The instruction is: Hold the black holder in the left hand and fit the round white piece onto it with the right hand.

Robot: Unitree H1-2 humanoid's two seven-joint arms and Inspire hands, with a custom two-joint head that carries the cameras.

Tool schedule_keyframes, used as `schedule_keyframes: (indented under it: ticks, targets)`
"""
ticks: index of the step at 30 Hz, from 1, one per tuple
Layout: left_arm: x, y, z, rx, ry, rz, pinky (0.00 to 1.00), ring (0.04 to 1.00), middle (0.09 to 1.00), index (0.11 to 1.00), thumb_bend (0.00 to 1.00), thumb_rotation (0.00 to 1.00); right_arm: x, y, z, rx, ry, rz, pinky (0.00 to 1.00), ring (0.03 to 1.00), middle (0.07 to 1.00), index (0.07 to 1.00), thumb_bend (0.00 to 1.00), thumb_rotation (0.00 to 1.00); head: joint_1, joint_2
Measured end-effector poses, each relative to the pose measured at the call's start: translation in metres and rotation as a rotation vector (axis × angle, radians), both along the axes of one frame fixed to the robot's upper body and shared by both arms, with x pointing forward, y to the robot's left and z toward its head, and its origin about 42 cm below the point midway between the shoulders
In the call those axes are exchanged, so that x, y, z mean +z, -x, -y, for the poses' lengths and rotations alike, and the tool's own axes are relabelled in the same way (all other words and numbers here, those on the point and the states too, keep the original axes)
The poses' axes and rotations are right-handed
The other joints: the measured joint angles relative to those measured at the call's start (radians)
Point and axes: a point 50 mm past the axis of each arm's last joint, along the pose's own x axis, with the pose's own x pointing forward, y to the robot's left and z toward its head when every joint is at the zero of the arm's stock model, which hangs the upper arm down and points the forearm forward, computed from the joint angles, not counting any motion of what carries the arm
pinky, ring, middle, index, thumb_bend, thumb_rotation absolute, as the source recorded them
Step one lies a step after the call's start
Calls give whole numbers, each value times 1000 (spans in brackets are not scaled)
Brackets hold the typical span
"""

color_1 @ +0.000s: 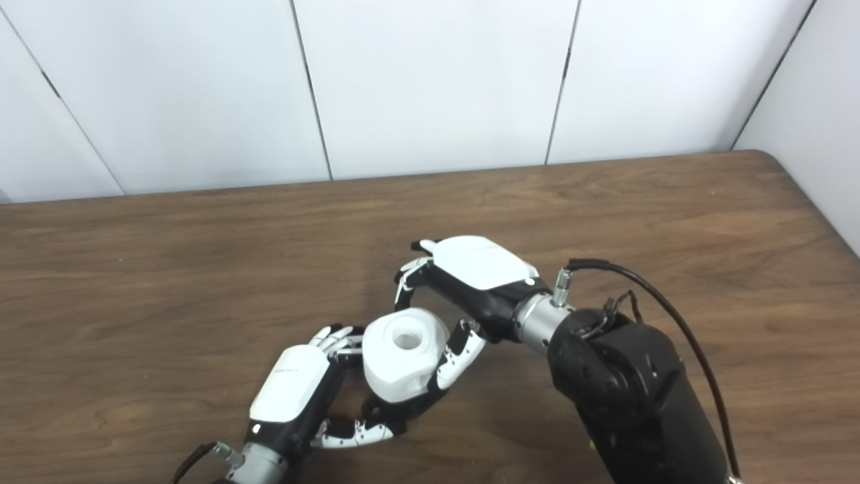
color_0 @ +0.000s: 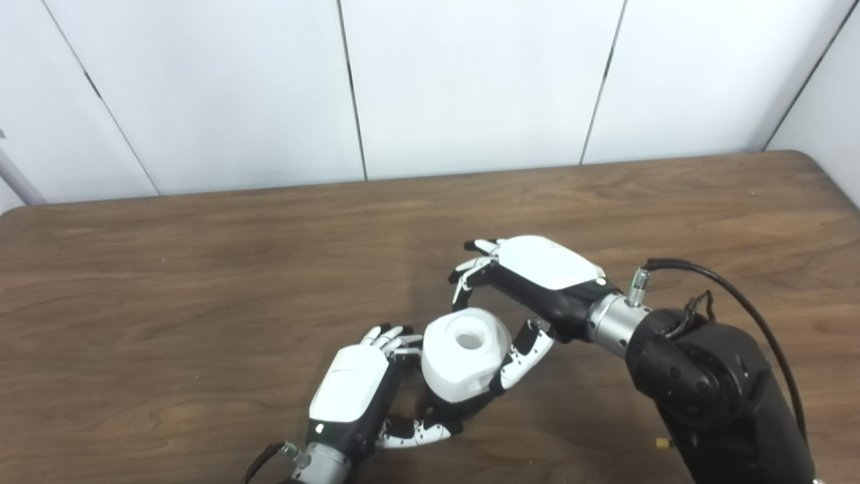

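You are looking down on a brown wood-grain table (color_0: pixel 201 282) with a rounded far right corner, its top catching a soft, even sheen from overhead light. Behind it stands a wall of plain white panels (color_0: pixel 470 81) split by thin dark seams that lean slightly outward. At the far left edge a grey bar (color_0: pixel 20 178) slants against the wall.

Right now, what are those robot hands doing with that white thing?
The two hands are putting parts together low over the brown table. The left hand is curled round the bottom, where a bit of black holder shows. The round white piece sits on top of it. The right hand is beside the piece, its thumb against the side and its fingers arched above.
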Motion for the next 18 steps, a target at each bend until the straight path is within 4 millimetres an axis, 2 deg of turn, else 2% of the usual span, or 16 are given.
schedule_keyframes:
  ticks: [18]
  targets:
    - [0,0,0,-3,-1,2,949,888,797,486,520,44,2,2,1,9,11,-1,1000,988,834,482,525,135,0,3]
